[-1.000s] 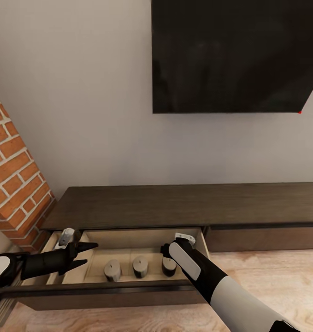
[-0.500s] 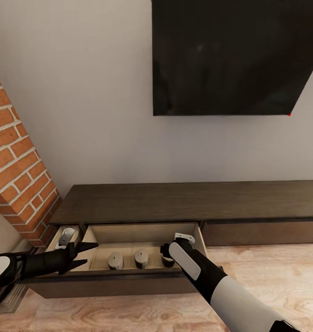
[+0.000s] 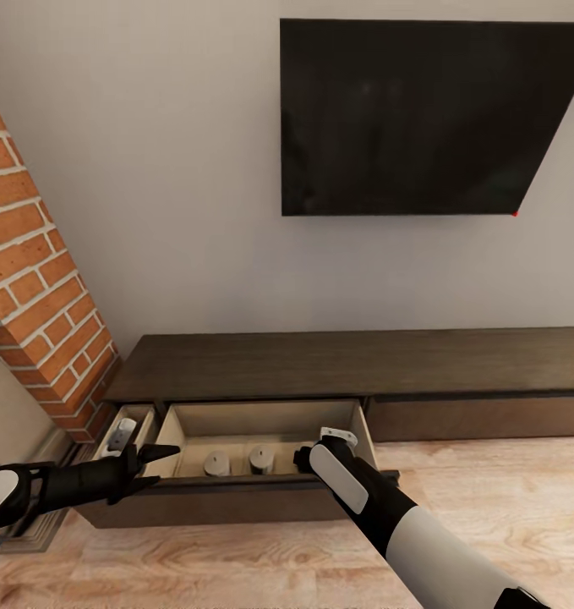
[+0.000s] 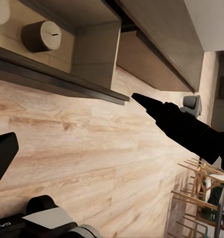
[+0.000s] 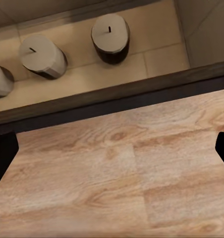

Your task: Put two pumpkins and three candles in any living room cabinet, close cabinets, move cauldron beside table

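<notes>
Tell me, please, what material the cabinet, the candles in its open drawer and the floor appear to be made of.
The cabinet looks like dark matte wood: faint grain lines on top, with a pale tan lining. The candles look like dull wax, greyish tan, each with a short dark wick. The floor looks like light wood planks with clear grain, possibly laminate.

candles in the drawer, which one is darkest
The candle at the row's end by the drawer's side wall: its body is near black, while the other two are grey.
</notes>
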Motion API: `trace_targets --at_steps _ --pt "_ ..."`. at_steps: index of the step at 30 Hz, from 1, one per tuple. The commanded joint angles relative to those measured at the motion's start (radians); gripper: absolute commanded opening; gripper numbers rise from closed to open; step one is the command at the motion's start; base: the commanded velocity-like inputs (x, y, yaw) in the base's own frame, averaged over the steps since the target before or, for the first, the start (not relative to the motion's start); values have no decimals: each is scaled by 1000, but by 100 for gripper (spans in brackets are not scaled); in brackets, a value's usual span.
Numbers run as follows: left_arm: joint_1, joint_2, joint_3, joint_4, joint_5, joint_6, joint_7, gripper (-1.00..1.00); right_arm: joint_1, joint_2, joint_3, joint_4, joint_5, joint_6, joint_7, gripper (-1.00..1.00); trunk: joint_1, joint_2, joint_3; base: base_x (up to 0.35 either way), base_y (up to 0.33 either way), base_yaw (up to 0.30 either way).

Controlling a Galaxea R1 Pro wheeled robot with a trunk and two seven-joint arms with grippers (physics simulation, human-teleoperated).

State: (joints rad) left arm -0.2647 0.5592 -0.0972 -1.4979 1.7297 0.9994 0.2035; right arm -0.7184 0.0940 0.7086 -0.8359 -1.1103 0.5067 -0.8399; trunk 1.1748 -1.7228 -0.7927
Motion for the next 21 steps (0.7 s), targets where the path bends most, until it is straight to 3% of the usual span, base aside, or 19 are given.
trace_targets --at_steps 1,6,21 --pt "-1 1 -1 -1 10 1 10 100 -1 0 2 -1 -5 3 -7 100 -4 7 2 -59 0 0" --pt "-1 1 -1 -1 10 1 10 100 -1 0 2 -2 -5 3 -7 100 -23 42 18 -95 0 0" --pt "-1 1 -1 -1 10 1 10 100 -1 0 2 -2 -5 3 -7 100 -23 42 18 -294 0 0"
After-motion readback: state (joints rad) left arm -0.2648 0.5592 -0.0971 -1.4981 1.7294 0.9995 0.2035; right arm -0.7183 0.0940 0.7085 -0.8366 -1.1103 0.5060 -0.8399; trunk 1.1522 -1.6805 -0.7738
